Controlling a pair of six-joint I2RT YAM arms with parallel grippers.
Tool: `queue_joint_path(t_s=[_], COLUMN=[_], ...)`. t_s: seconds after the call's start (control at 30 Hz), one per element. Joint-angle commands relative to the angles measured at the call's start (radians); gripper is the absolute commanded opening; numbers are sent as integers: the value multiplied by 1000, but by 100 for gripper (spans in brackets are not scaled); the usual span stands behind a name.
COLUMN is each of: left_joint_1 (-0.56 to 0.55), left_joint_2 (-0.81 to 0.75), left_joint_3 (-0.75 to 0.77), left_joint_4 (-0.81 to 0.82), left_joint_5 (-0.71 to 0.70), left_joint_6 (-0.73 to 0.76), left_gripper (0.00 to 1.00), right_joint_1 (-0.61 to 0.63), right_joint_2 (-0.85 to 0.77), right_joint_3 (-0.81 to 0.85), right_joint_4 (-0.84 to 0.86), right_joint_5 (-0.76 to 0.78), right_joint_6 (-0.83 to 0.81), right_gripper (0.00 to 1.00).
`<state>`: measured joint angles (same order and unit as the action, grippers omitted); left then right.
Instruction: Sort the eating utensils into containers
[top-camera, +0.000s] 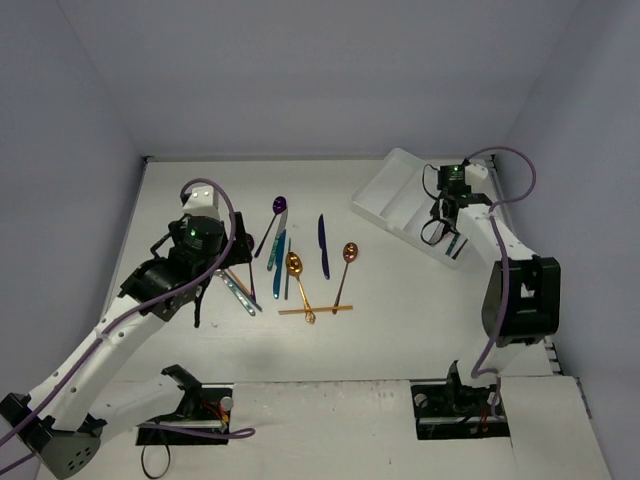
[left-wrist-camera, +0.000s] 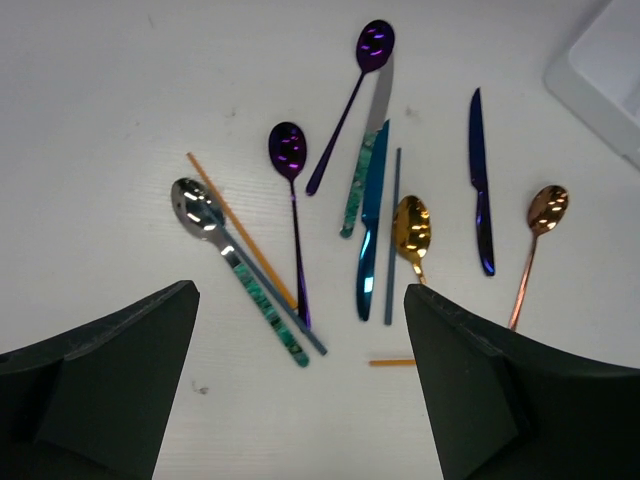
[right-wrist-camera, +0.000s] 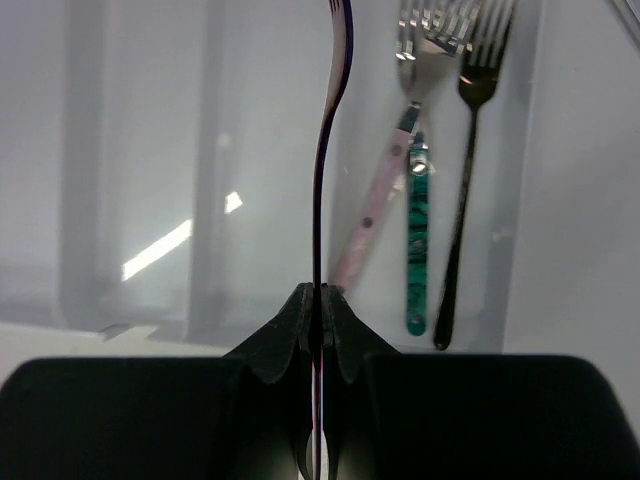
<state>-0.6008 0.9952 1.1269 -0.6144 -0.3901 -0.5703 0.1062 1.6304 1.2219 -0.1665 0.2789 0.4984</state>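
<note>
My right gripper (right-wrist-camera: 320, 300) is shut on a dark fork (right-wrist-camera: 320, 170), seen edge-on, its handle pinched between the fingers. It hangs over the white tray (right-wrist-camera: 150, 150), whose right compartment holds three forks (right-wrist-camera: 416, 230). In the top view this gripper (top-camera: 447, 230) is over the tray (top-camera: 400, 195) at the far right. My left gripper (left-wrist-camera: 300, 340) is open and empty, above and nearer than the loose utensils: two purple spoons (left-wrist-camera: 375, 45), a silver spoon (left-wrist-camera: 197, 207), a blue knife (left-wrist-camera: 372, 230), a gold spoon (left-wrist-camera: 411, 225), a dark blue knife (left-wrist-camera: 480, 180), a copper spoon (left-wrist-camera: 546, 210) and chopsticks (left-wrist-camera: 240, 230).
The loose utensils lie bunched at the table's middle (top-camera: 295, 260), some crossing each other. An orange chopstick (top-camera: 315, 310) lies crosswise nearest the arms. The tray sits slanted at the back right, near the right wall.
</note>
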Motion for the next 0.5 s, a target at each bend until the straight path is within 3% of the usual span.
queue_joint_path(t_s=[0.0,0.27,0.37,0.47], left_joint_1=[15,30,35,36], left_joint_2=[-73,-123,-134,-133], left_joint_3=[-43,-64,-64,-61], left_joint_4=[-63,-131,-139,-143], left_joint_5=[-47,-51,-49,-43], left_joint_6=[35,59,71,76], left_gripper=[83,84,84,85], right_joint_1=[-87,-172,-190,-195], right_joint_2=[95,275,308,316], right_joint_3=[68,157,163,171], right_joint_4=[14,19,20,21], right_joint_5=[66,79,60,44], right_joint_6=[19,-21,-37,-66], right_gripper=[0,0,11,38])
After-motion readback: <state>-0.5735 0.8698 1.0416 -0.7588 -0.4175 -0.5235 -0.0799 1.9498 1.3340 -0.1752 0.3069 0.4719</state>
